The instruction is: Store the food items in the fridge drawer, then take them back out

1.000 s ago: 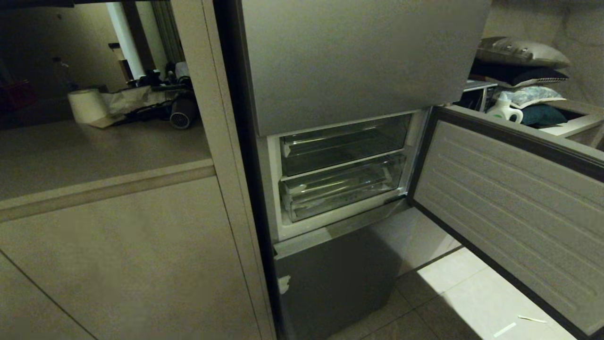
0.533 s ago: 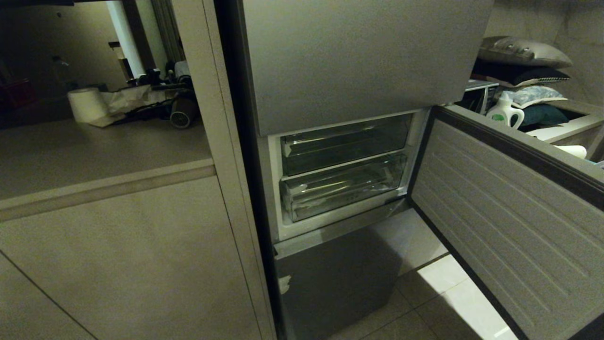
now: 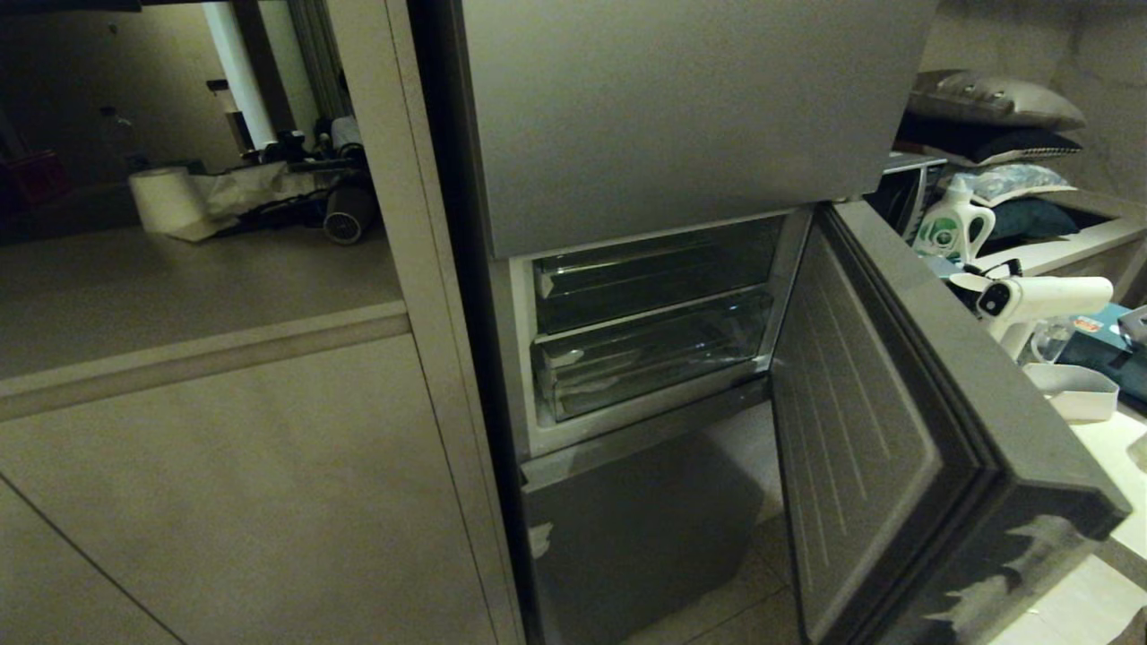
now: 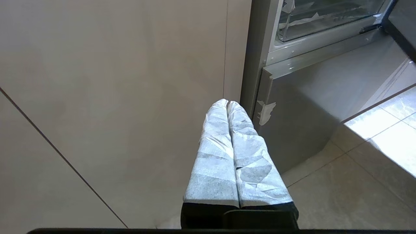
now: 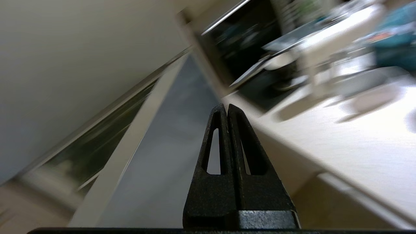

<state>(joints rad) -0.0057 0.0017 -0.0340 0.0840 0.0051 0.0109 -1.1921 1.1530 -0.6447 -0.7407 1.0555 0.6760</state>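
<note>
The fridge's middle compartment stands open, and the clear fridge drawer (image 3: 654,358) with white tape scraps on its front is pushed in below a second clear bin (image 3: 654,273). Its corner also shows in the left wrist view (image 4: 318,16). No food items are in view. My left gripper (image 4: 227,102) has tape-wrapped fingers and is shut on nothing. It hangs low beside the beige cabinet panel, near the fridge's bottom door. My right gripper (image 5: 226,106) is shut and empty, by the swung door's edge and a pale countertop. A white handheld device shows behind the door.
The compartment door (image 3: 851,430) juts out, half swung, to the right of the opening. Behind it a counter (image 3: 1111,448) holds a detergent bottle (image 3: 954,224), a white tray (image 3: 1071,390) and pillows (image 3: 995,98). The grey bottom door (image 3: 636,528) is closed. A paper roll (image 3: 166,199) sits far left.
The compartment door has swung from wide open to about half closed. More of the white handheld device has come into the head view behind the door. The left gripper stays still.
</note>
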